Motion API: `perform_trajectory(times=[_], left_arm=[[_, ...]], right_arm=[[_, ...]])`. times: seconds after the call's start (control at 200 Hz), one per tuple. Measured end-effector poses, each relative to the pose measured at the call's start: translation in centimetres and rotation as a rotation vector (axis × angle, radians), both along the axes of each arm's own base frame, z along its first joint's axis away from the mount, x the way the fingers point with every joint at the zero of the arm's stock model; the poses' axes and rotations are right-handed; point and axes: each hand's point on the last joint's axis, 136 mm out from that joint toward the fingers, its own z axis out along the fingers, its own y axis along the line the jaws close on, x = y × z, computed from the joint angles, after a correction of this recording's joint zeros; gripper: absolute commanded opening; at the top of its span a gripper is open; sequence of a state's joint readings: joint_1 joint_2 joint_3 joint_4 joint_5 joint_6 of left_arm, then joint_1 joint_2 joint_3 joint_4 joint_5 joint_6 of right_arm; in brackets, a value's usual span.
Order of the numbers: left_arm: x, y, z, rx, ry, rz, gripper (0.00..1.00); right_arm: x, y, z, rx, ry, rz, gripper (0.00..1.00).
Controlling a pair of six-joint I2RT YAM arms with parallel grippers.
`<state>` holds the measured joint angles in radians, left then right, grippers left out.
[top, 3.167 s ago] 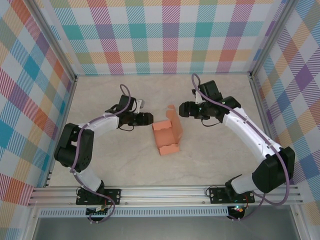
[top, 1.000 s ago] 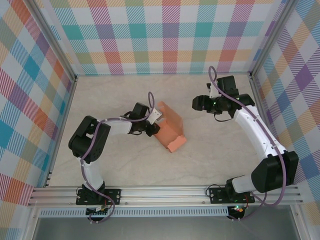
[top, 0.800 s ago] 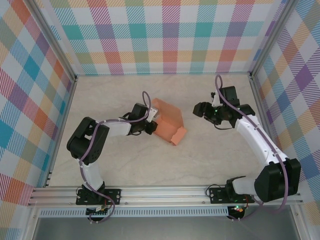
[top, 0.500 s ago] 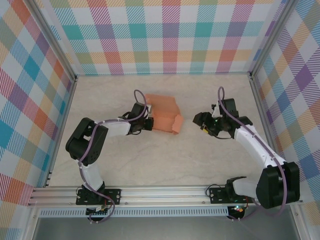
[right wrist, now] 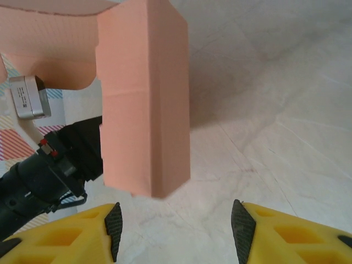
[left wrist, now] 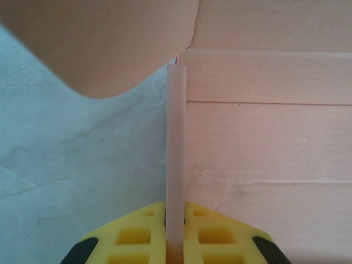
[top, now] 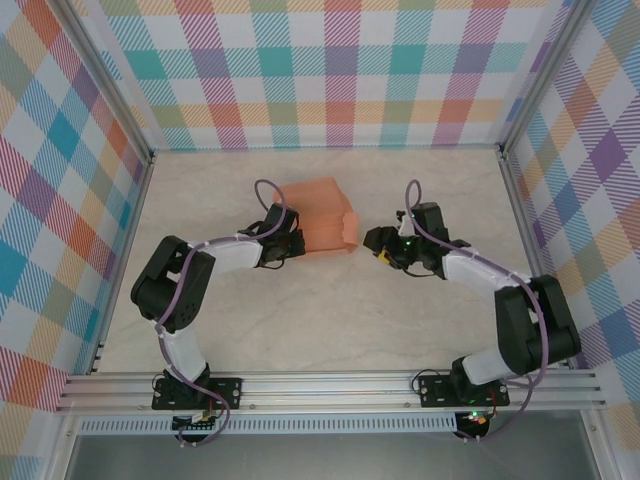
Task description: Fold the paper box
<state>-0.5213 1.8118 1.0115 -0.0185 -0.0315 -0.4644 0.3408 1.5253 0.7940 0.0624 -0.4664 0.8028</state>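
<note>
While the left pincer [top: 295, 240] pinches a wall of the paper box [top: 318, 212], the right pincer [top: 374, 243] stands spread; light bendy card, likely best gripped at an edge.

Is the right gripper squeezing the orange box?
No, the right gripper stands open just short of the paper box, its fingers wide apart and not touching it.

An overhead camera is looking down on the desk [top: 330, 320] from above its near edge, while each wrist camera is peering along its own jaws, close up, at the same paper box [top: 316, 216] mid-desk.
</note>
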Motion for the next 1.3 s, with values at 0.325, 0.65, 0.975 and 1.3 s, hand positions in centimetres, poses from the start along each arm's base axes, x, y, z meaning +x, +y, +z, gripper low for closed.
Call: perform_trajectory(times=[0.325, 0.65, 0.975, 1.3], left_arm=[[-0.5, 0.3, -0.3, 0.020, 0.020, 0.041, 0.07], [-0.6, 0.2, -0.2, 0.022, 0.016, 0.070, 0.07], [-0.5, 0.7, -0.3, 0.033, 0.014, 0.101, 0.07], [-0.2, 0.9, 0.0, 0.043, 0.014, 0.130, 0.07]], right_arm=[[3.0, 1.5, 2.1, 0.052, -0.073, 0.019, 0.45], [3.0, 1.9, 0.0, -0.057, -0.054, 0.027, 0.45], [3.5, 2.3, -1.5, -0.081, -0.018, 0.036, 0.41], [4.7, 5.3, -0.8, -0.132, -0.043, 0.089, 0.36]])
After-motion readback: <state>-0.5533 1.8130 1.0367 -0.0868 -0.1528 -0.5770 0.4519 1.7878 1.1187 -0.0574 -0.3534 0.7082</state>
